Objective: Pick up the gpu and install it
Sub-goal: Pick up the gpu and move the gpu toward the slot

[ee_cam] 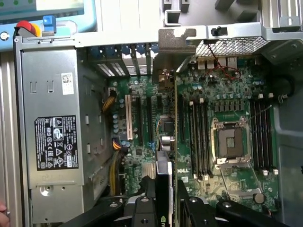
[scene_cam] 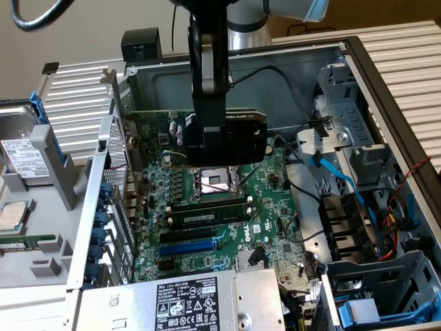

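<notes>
The gpu (scene_cam: 241,138), a small card with a black cooler shroud, hangs upright over the upper part of the green motherboard (scene_cam: 275,200), above the CPU socket (scene_cam: 213,183). My gripper (scene_cam: 210,131) is shut on it from above. In the wrist view the gpu (ee_cam: 165,142) is seen edge-on between my fingers (ee_cam: 150,191), and its silver bracket (ee_cam: 175,42) reaches the case's rear wall. My gripper (ee_cam: 165,189) holds it clear of the motherboard (ee_cam: 227,94). The expansion slots (scene_cam: 189,245) lie open nearer the power supply, and in the wrist view the slots (ee_cam: 142,118) sit beside the card.
A silver power supply (scene_cam: 186,300) fills the case's near end. A drive cage (scene_cam: 386,289) and blue cables (scene_cam: 337,172) crowd the exterior view's right. A hard drive (scene_cam: 24,155), a loose CPU (scene_cam: 14,215) and a RAM stick (scene_cam: 27,243) lie outside the case on the left.
</notes>
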